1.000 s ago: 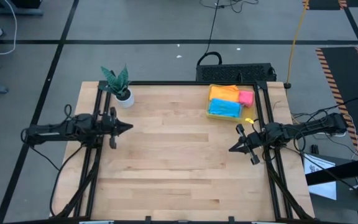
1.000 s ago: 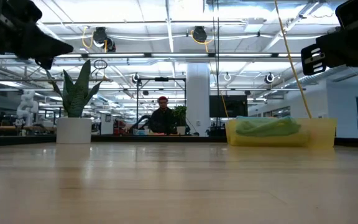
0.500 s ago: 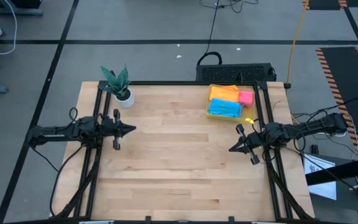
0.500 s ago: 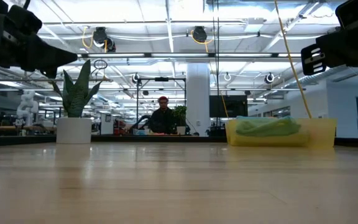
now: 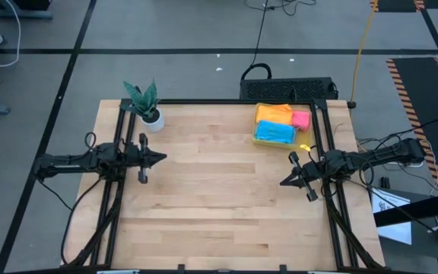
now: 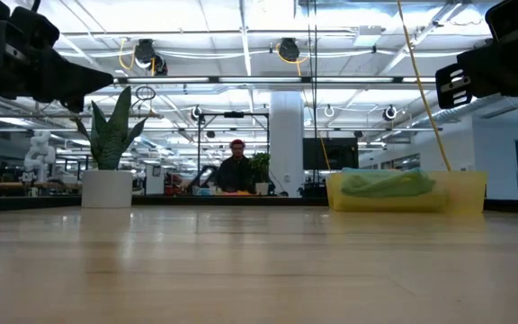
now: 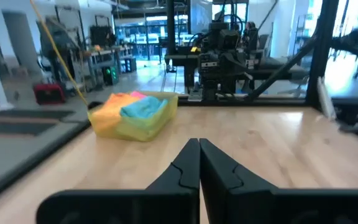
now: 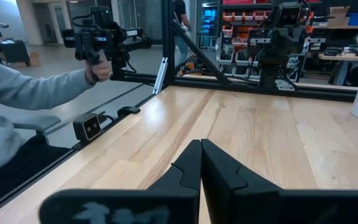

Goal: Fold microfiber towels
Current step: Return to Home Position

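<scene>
1. Microfiber towels (image 5: 274, 132) are all in the yellow bin (image 5: 255, 126); none lies on the table (image 5: 219, 221).
2. Seen from above: blue towel (image 7: 143, 107) on the bin's side nearest my right gripper, orange towel (image 5: 272, 113) behind it, pink towel (image 5: 301, 119) beside the orange one, toward the table's right edge. Can't make out yellow or grey ones; the low view through the bin wall (image 6: 461, 193) shows only a greenish heap.
3. My right gripper (image 5: 283, 183): fingers pressed together, holding nothing, hovering off the table and pointing at the table's middle. The bin is near it, off to the side toward the far edge, not ahead of the fingertips.
4. My left gripper (image 5: 159, 158): fingers also closed tight and empty, raised and pointing across at the right arm. The bin is ahead and off to the far side, well apart. The right arm is clearly nearer.
5. The blue towel's long axis runs side to side, roughly parallel to the line of both my grippers.
6. Potted plant (image 5: 149, 109) is just beyond my left gripper, at the far corner.
7. Judgement: folding looks finished. Both arms sit at what looks like a rest pose, and no reach toward the bin seems needed.
8. A person's hand (image 8: 98, 67) grips a handle beyond the table edge, in the right wrist view.
</scene>
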Controlling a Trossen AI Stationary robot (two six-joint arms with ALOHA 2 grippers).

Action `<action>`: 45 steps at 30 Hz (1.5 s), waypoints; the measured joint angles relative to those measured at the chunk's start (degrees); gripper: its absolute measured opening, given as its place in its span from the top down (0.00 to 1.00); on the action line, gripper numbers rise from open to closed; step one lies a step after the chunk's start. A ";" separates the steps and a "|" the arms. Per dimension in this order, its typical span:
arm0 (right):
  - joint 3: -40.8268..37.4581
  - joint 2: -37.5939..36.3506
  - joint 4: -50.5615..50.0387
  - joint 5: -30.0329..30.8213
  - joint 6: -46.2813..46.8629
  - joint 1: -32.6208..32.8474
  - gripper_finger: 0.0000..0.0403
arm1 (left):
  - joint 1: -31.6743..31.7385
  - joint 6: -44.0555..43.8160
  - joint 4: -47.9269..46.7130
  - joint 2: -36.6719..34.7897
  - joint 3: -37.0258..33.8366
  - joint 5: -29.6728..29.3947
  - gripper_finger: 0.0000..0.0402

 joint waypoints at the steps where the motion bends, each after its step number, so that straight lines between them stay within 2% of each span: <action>1: 0.00 0.00 0.00 0.00 0.01 0.00 1.00 | 0.00 -1.87 0.11 0.02 0.00 0.00 0.99; 5: 0.00 0.00 0.00 0.00 0.00 0.00 1.00 | 0.00 -7.17 1.01 0.00 -0.04 -0.43 0.96; 18: 0.00 -0.50 -0.14 0.07 0.01 0.18 1.00 | 0.00 -7.11 2.16 0.01 -0.07 -0.44 0.99; 21: 0.00 -2.39 -0.09 -0.17 0.01 0.19 1.00 | 0.00 -7.09 2.19 0.01 -0.07 -0.44 0.97; 30: 0.00 -12.57 0.81 0.07 0.55 -5.30 1.00 | 0.00 -7.09 2.21 0.01 -0.07 -0.44 0.91; 36: 0.00 -17.36 -6.99 0.22 0.28 -7.89 1.00 | 0.00 -7.09 2.23 0.01 -0.07 -0.44 0.91; 39: 0.00 -17.34 -8.42 0.26 0.27 -8.74 1.00 | 0.00 -7.07 2.23 0.01 -0.07 -0.44 0.91; 45: 0.00 -17.38 -11.11 6.69 5.94 -9.03 1.00 | 0.00 -7.07 2.22 0.01 -0.07 -0.46 0.91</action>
